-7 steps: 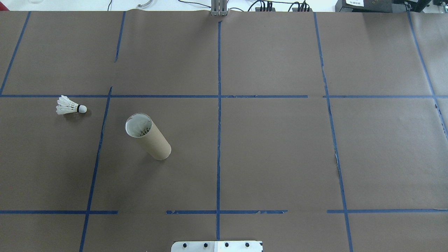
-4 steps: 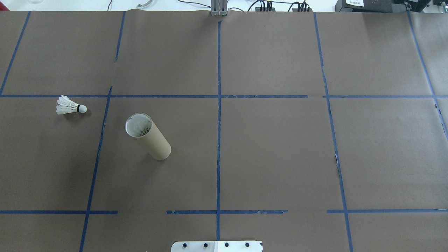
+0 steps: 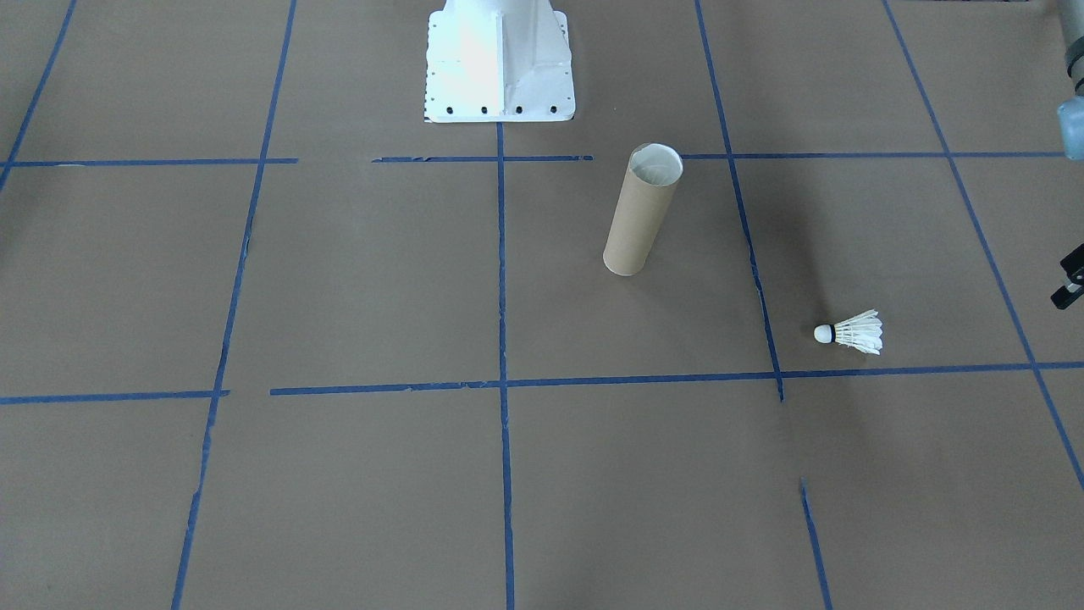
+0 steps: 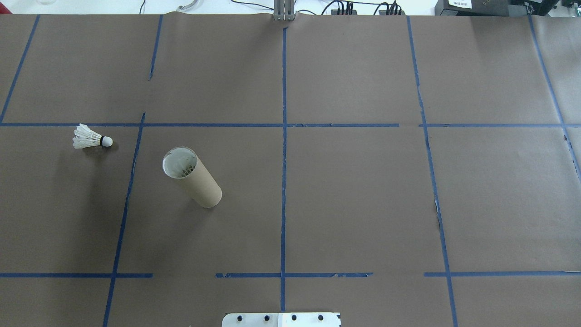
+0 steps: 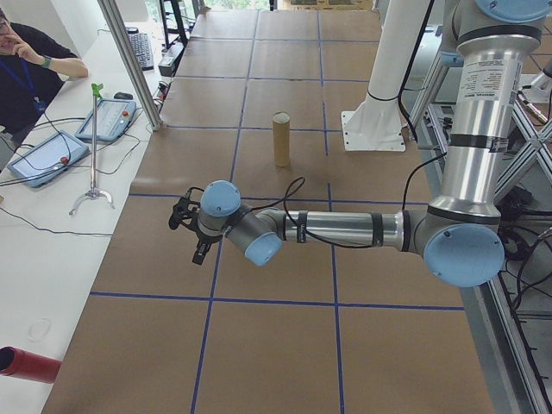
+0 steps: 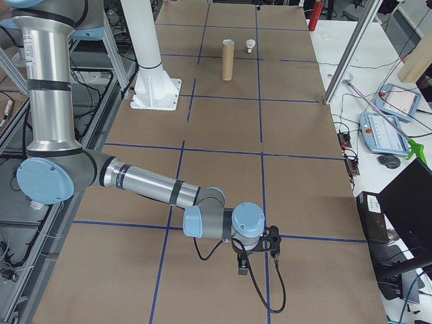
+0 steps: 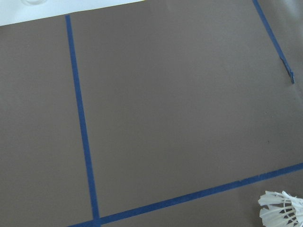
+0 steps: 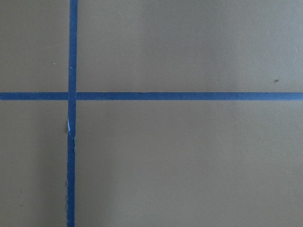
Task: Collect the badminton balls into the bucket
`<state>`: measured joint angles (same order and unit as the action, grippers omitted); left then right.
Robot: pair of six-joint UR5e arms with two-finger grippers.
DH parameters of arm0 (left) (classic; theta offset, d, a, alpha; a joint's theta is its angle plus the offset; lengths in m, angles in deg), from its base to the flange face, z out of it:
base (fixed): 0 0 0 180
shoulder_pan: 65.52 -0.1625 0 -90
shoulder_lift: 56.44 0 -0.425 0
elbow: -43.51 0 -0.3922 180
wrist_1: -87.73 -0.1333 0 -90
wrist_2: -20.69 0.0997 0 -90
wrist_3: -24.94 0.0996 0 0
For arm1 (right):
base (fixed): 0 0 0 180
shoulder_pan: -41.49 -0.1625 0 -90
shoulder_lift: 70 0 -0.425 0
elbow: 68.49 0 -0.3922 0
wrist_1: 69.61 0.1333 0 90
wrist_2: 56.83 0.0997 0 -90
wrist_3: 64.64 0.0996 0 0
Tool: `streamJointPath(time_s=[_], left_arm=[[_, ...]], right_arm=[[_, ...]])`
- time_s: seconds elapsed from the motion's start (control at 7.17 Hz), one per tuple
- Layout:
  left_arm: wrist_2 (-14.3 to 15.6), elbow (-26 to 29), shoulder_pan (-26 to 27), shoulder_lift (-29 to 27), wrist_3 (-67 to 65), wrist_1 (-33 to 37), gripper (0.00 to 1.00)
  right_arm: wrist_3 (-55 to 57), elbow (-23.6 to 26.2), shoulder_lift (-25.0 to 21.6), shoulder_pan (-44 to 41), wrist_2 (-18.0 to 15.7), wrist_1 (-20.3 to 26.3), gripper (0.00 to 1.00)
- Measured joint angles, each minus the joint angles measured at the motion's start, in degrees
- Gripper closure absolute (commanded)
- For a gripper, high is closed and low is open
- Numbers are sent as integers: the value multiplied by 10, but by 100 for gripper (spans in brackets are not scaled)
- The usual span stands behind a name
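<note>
One shuttlecock (image 4: 91,137) lies on its side near the table's (image 4: 354,190) left edge, cork tip toward the upright cardboard tube (image 4: 193,177), well apart from it. Left gripper (image 5: 188,226) and right gripper (image 6: 266,248) hover low; whether either is open cannot be told.

You will find next to nothing changed in the overhead view over the last second. The one difference you can pick out is a faint shadow on the worktop (image 4: 345,190), spreading below and left of the shuttlecock (image 4: 91,137) a little more darkly than it did before. The shadow's edge is too soft for you to trace exactly.
</note>
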<state>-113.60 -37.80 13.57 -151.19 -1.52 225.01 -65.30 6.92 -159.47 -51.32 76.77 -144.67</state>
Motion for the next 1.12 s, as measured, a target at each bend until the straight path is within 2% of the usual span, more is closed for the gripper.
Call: streamJointPath(time_s=[0.14, 0.56, 0.7, 1.12], left_arm=[[-2, 27, -19, -1, -61, 73, 0], [-6, 66, -82, -7, -230, 230, 0], [7, 83, -105, -9, -276, 282, 0], [74, 119, -174, -34, -392, 367, 0]], right_arm=[[0, 0, 0, 0, 0, 0, 0], [0, 0, 0, 0, 0, 0, 0], [0, 0, 0, 0, 0, 0, 0], [0, 0, 0, 0, 0, 0, 0]])
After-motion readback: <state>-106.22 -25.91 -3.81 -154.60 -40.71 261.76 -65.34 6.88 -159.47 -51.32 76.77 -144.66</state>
